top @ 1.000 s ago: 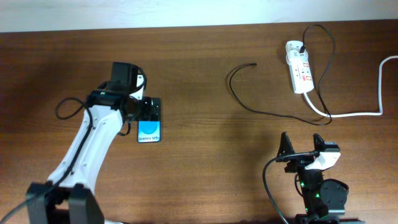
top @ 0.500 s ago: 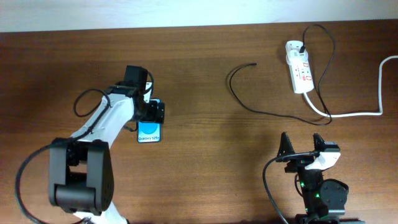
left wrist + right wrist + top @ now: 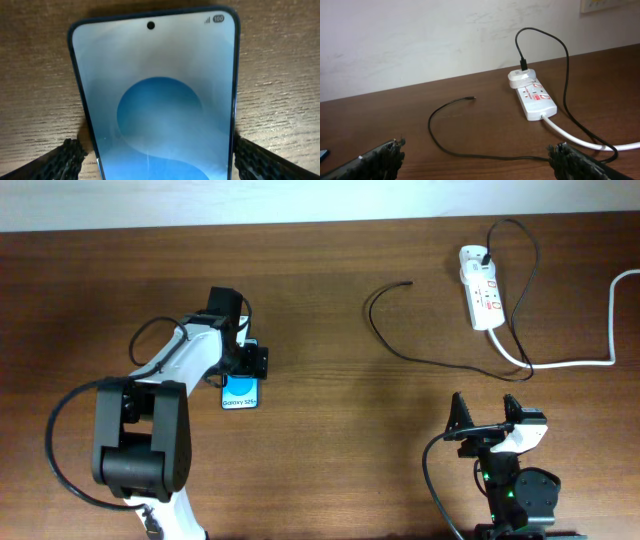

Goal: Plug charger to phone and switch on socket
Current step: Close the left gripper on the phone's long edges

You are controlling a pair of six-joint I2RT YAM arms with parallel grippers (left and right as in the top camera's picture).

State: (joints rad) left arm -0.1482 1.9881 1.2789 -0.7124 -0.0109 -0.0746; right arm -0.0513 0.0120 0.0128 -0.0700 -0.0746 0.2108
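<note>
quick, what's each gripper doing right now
left gripper: open, one finger on each side of the phone, not clamped on it
right gripper: open wide, holding nothing

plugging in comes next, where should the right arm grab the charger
Pinch the charger just behind its plug tip, coming straight down from above: that end lies flat on the table, free of the loops, tip pointing away from the phone.
</note>
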